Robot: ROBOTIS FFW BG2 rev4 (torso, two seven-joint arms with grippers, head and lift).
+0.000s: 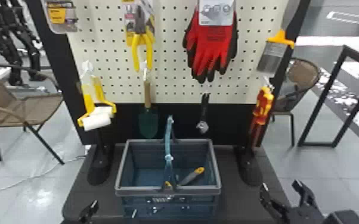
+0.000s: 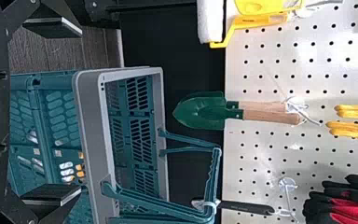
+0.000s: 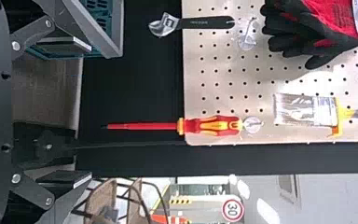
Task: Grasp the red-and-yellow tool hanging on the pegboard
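Red-and-yellow tool hangs on the pegboard, right of card-labelled gloves.

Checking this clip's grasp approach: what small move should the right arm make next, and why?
Probably raise the right gripper up and forward toward the red-and-yellow tool. The gripper is open and sits low, while the tool hangs untouched above it at the right edge of the pegboard.

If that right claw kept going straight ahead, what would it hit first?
Probably the screwdriver hanging on the pegboard; the open right gripper points nearly at it, though depth is unclear.
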